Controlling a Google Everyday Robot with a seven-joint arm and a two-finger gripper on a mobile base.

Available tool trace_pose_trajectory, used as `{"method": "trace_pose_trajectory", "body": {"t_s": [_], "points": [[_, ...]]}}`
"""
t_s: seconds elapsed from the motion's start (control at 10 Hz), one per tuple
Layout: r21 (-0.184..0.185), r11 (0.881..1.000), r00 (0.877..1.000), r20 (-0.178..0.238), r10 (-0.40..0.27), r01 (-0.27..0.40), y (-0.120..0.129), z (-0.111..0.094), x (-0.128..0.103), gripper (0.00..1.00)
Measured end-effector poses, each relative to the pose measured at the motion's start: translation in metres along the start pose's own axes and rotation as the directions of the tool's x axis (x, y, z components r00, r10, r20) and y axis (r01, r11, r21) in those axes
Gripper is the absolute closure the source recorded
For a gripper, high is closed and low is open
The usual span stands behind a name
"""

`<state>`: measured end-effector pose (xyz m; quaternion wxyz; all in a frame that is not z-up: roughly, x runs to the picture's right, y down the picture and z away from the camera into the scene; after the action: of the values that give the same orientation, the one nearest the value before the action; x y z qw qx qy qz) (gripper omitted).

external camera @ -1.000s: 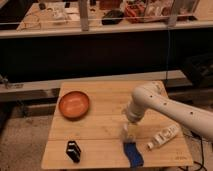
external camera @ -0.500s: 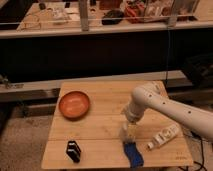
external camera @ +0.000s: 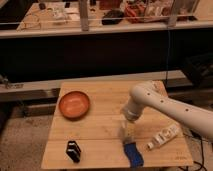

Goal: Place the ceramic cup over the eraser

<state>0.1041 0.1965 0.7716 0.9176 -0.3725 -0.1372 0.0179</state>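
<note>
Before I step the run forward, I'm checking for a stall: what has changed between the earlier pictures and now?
Nothing visibly changed. The hand, open, is low at the ceramic cup on the table, front right. The eraser, orange bowl, blue piece and white bottle lie where they were.

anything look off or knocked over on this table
The white bottle lies on its side near the table's right edge. The gripper is down at the ceramic cup; nothing looks spilled.
</note>
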Motion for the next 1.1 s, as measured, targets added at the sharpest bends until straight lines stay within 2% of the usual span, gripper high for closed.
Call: {"method": "trace_pose_trajectory", "body": {"t_s": [0.7, 1.1], "points": [[-0.020, 1.000, 1.000, 0.020, 0.023, -0.023, -0.009, 0.000, -0.012, 0.20], [-0.039, 0.999, 0.999, 0.017, 0.030, -0.029, -0.007, 0.005, -0.012, 0.21]]}}
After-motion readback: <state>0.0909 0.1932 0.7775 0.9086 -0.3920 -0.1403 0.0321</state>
